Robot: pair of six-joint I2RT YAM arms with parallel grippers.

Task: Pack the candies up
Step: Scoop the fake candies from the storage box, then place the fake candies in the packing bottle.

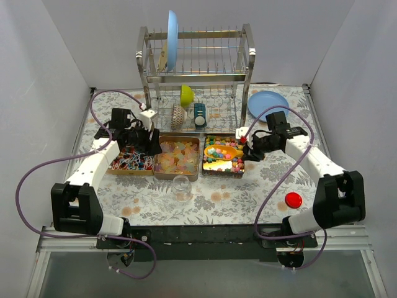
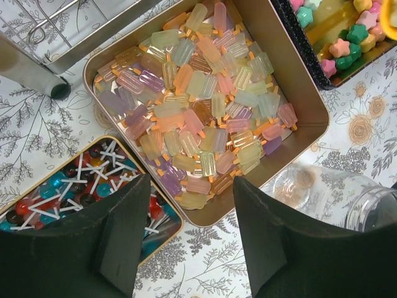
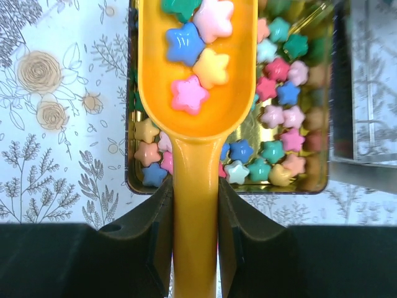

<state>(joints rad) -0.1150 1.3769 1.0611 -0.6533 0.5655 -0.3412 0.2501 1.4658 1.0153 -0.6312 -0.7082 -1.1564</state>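
Item one, nearest you, lower right of the top view: red lid (image 1: pixel 293 200), off and lying flat, well apart from everything else; leave it there until the filling is done. Item two, lower centre: clear jar (image 1: pixel 181 184), apparently upright with its mouth up, just in front of the middle tin (image 2: pixel 304 93); this is your likely target. Item three, left gripper (image 2: pixel 189 198): fingers spread and holding nothing, hovering over the seam between the left tin (image 2: pixel 59 169) of lollipops (image 2: pixel 80 180) and the middle tin of pale translucent popsicle candies (image 2: pixel 205 105). The jar sits at the lower right of its view, so you could use this gripper to steady the jar. Item four, right gripper (image 3: pixel 195 211): fingers pinching the handle of the orange scoop (image 3: pixel 239 93), whose bowl carries several star candies (image 3: pixel 189 94) over the right tin (image 3: pixel 291 188), where the rest of the stars lie. The step in hand reads as the carry to the jar. Hold the scoop level, travel slowly toward the centre of the frame, and bring its lip right over the jar mouth before you tilt. Tilt gradually, since the bowl looks wide against that mouth and stars may spill. Item five, farthest, top centre: dish rack (image 1: pixel 195 68), not needed for this step.
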